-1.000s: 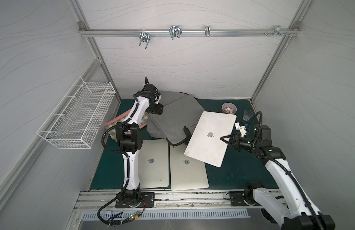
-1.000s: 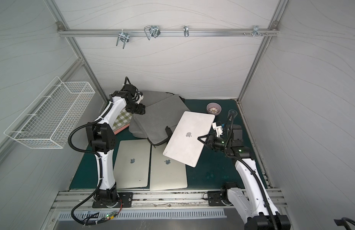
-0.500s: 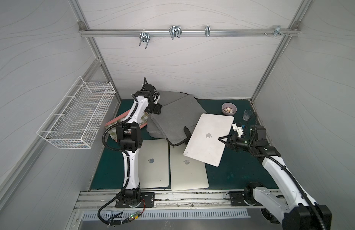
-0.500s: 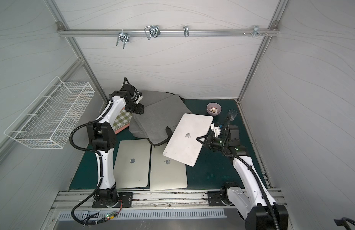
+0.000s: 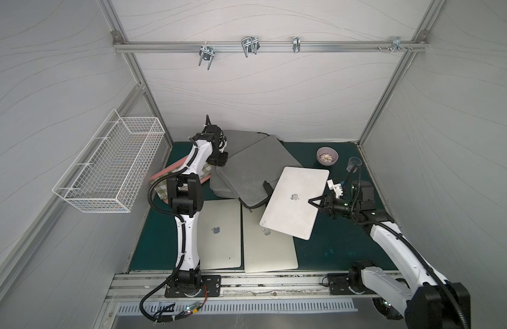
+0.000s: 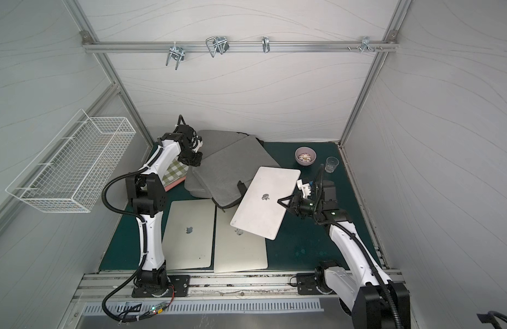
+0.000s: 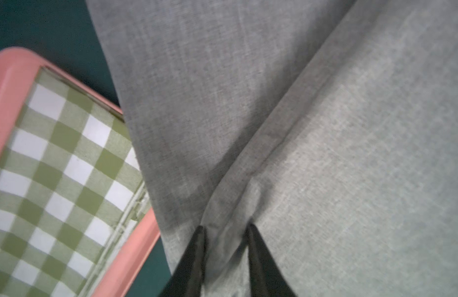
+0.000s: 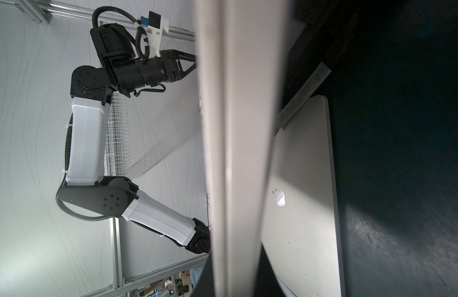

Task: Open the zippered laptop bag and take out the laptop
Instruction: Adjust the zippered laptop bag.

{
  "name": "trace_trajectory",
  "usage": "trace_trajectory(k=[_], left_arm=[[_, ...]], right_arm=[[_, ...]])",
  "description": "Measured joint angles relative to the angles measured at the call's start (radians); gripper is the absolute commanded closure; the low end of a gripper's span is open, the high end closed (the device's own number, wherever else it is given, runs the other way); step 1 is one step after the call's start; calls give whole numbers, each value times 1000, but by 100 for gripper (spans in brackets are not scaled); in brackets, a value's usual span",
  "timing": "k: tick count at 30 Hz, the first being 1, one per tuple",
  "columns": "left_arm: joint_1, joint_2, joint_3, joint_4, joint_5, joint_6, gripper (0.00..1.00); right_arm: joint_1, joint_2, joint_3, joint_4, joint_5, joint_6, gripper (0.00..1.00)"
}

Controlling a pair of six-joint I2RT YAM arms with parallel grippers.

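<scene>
Your left tool (image 7: 226, 228) pinches a fold of the gray laptop bag (image 7: 351, 128), while your right tool (image 5: 312, 202) grips the laptop (image 5: 289, 212) by its edge, tilted above the desk (image 5: 332, 242).

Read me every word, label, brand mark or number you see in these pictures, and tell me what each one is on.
No words or numbers can be read anywhere.
Apple logo, no lettering: on the lid of the held laptop.
Apple logo, partly covered: on the flat laptop under it.
Apple logo: on the other flat laptop.
The laptop bag shows no label.
</scene>
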State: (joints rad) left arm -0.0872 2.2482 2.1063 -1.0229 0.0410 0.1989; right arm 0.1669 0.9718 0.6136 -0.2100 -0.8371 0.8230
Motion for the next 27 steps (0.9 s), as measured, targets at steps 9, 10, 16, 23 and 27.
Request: trace_trajectory(k=[9, 10, 16, 23, 27], left_arm=[[0, -32, -38, 7, -19, -29, 100], [0, -41, -44, 2, -22, -41, 100], [5, -178, -185, 17, 21, -182, 100], [36, -420, -432, 111, 54, -417, 100], [106, -535, -612, 211, 91, -563, 100]], right_arm=[[8, 2, 0, 30, 8, 0, 100], [8, 2, 0, 30, 10, 0, 100], [8, 7, 0, 31, 19, 0, 100], [8, 40, 3, 43, 26, 0, 100], [8, 50, 4, 58, 27, 5, 100]])
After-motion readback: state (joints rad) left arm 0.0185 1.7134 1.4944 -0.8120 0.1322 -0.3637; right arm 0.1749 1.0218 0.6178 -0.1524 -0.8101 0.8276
